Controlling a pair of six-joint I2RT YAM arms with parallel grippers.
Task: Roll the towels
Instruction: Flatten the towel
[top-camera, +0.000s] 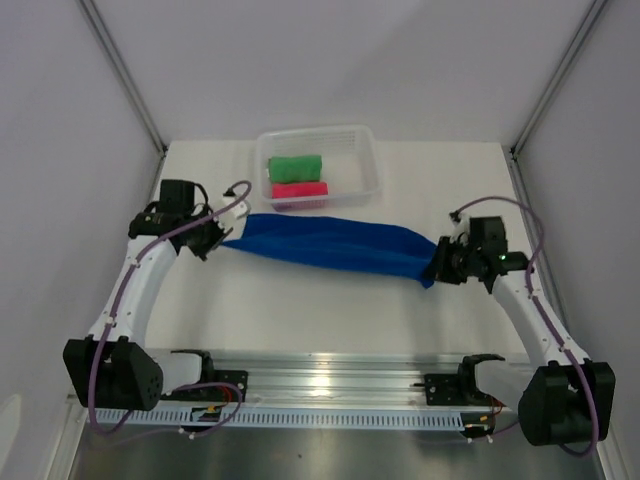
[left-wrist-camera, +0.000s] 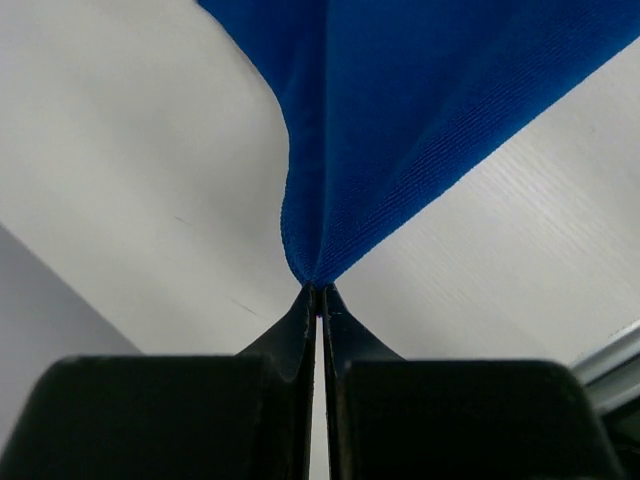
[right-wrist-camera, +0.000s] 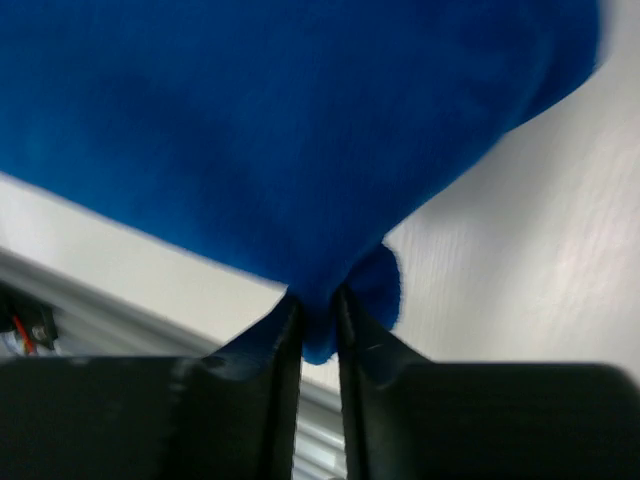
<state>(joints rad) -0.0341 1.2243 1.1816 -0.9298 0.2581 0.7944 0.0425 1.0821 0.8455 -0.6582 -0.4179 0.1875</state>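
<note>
Nearest the bases, we see the blue towel (top-camera: 330, 245) stretched sideways across the middle of the table (top-camera: 330, 320). Our left gripper (left-wrist-camera: 318, 288) is clamped tight on its left corner, and our right gripper (right-wrist-camera: 318, 300) has a narrow gap between its fingers, with the towel's right end bunched in it. Farther back, the white basket (top-camera: 373, 165) holds the rolled pink towel (top-camera: 298, 190), and just behind it the rolled green towel (top-camera: 295, 165).
</note>
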